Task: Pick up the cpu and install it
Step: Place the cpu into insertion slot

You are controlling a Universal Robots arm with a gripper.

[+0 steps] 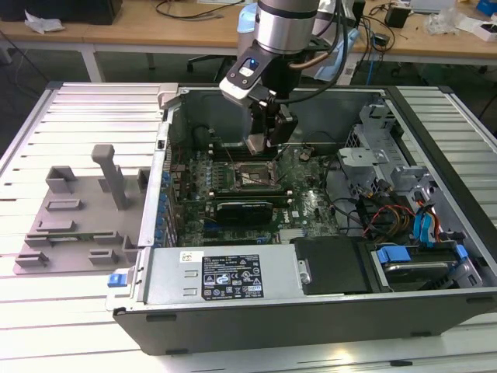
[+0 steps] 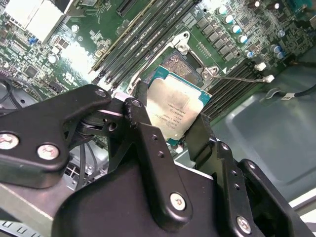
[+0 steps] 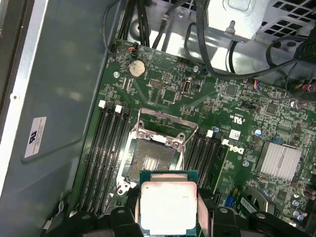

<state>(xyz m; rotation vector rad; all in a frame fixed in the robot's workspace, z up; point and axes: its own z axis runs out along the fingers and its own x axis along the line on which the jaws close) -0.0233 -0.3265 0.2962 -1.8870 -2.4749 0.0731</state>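
Gripper (image 2: pixel 170 123) linkage sits closest to the lens, its fingers (image 2: pixel 148 143) closed on opposite edges of the cpu (image 3: pixel 169 205). Chip is held flat with the metal lid facing the wrist, presumably so the contacts face the board. Just ahead of the fingertips and beneath them is the open motherboard socket (image 3: pixel 153 158); chip appears clear of it, not yet seated. Memory slots (image 3: pixel 106 148) flank the socket, with the case wall (image 3: pixel 54 98) farthest out.

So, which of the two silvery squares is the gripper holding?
The cpu: smooth top, green border. The finned heatsink sits on the motherboard.
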